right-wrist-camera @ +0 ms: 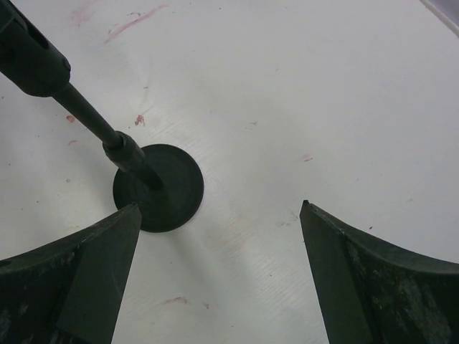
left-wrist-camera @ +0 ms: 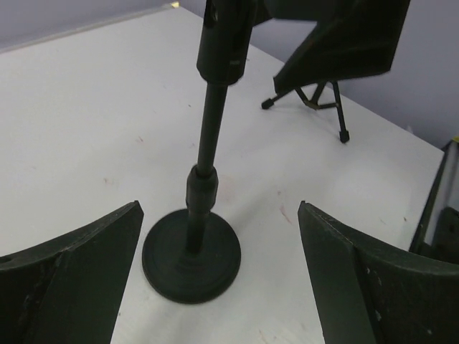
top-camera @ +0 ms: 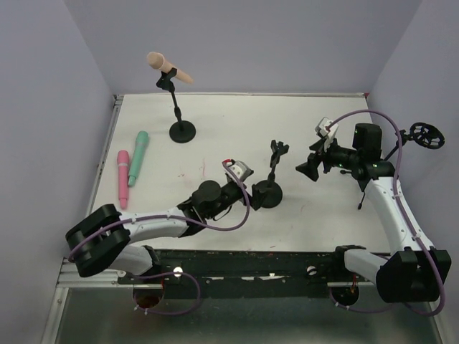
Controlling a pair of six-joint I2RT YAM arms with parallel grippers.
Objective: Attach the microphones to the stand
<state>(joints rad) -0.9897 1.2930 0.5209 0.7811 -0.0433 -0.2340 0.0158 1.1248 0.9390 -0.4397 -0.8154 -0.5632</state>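
Observation:
A peach-tan microphone [top-camera: 170, 69] sits in the clip of a black round-base stand [top-camera: 182, 131] at the back left. The pink microphone [top-camera: 122, 178] and the mint green microphone [top-camera: 138, 157] lie side by side on the table at the left. A second black stand [top-camera: 270, 193] with an empty clip [top-camera: 277, 149] stands mid-table. My left gripper [top-camera: 251, 190] is open just left of its base [left-wrist-camera: 191, 256], not touching it. My right gripper [top-camera: 309, 170] is open and empty above the table to the right of that stand [right-wrist-camera: 159, 188].
A black tripod stand [top-camera: 423, 136] stands at the right edge behind the right arm; its legs show in the left wrist view [left-wrist-camera: 315, 97]. The white table [top-camera: 215, 115] has walls at the back and sides. Red marks dot the surface [right-wrist-camera: 133, 23].

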